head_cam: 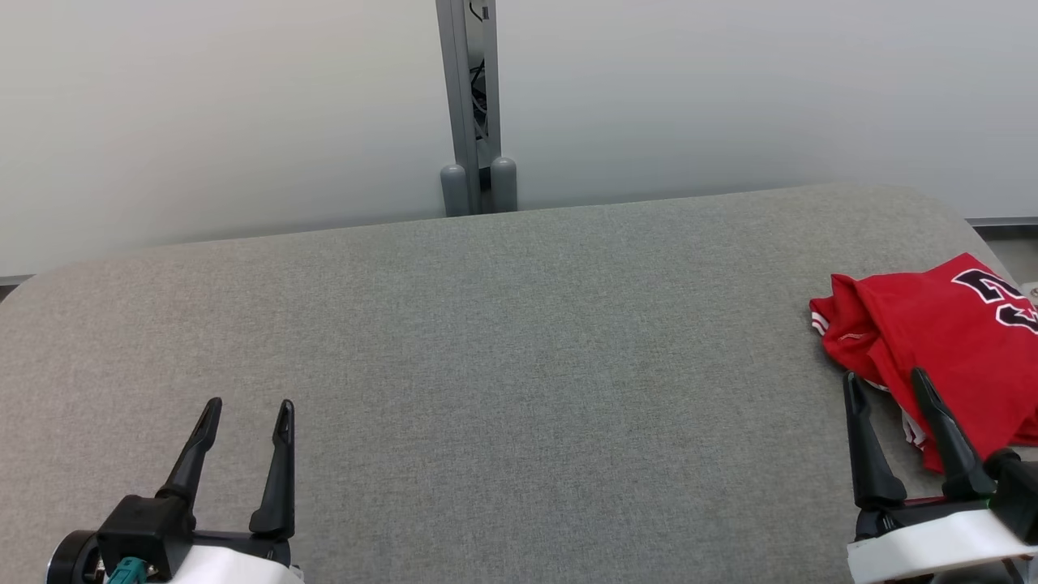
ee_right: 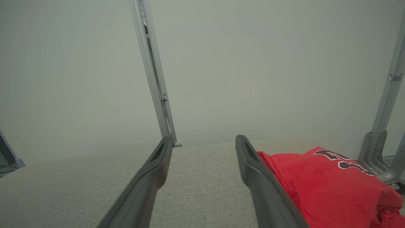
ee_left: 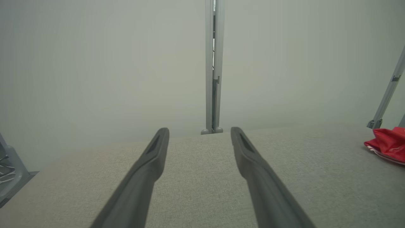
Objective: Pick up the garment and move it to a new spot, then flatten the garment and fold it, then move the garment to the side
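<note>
1. Garment [head_cam: 932, 332]: red jersey with dark lettering, lying in a rumpled, loosely doubled heap at the right end of the table [head_cam: 486, 341].
2. Left gripper [head_cam: 249, 403]: released, empty, well apart from the garment.
3. Right gripper [head_cam: 884, 375]: released, empty, tips held well above the table; not touching the heap.
4. Stage: fits either a garment awaiting pickup or 1 already folded and set aside.
5. Handling: soft cloth drags easily, so the right fingers should avoid brushing the hem.
</note>
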You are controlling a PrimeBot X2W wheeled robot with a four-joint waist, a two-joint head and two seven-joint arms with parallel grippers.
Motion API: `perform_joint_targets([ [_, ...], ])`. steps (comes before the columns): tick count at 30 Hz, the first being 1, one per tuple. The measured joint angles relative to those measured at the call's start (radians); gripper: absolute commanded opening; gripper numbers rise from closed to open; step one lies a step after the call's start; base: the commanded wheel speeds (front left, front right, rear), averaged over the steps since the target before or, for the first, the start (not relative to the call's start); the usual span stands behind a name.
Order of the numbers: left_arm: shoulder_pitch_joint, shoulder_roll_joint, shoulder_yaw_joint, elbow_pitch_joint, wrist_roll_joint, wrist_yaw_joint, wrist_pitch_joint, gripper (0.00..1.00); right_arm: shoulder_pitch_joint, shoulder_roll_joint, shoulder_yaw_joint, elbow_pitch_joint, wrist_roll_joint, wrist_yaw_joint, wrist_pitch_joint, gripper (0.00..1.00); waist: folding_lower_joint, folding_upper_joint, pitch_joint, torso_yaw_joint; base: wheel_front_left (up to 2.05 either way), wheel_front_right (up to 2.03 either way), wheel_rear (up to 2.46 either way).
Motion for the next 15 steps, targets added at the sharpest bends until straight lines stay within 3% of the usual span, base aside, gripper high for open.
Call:
perform_joint_targets([
  [15, -0.013, 0.017, -0.001, 0.018, -0.005, -0.004, -0.005, 1.00, 0.000, 0.000, 0.000, 0.006, 0.017, 0.000, 0.003, 1.00, 0.0000, 0.0000, -0.002, 0.005, 0.00, 0.00, 0.00],
])
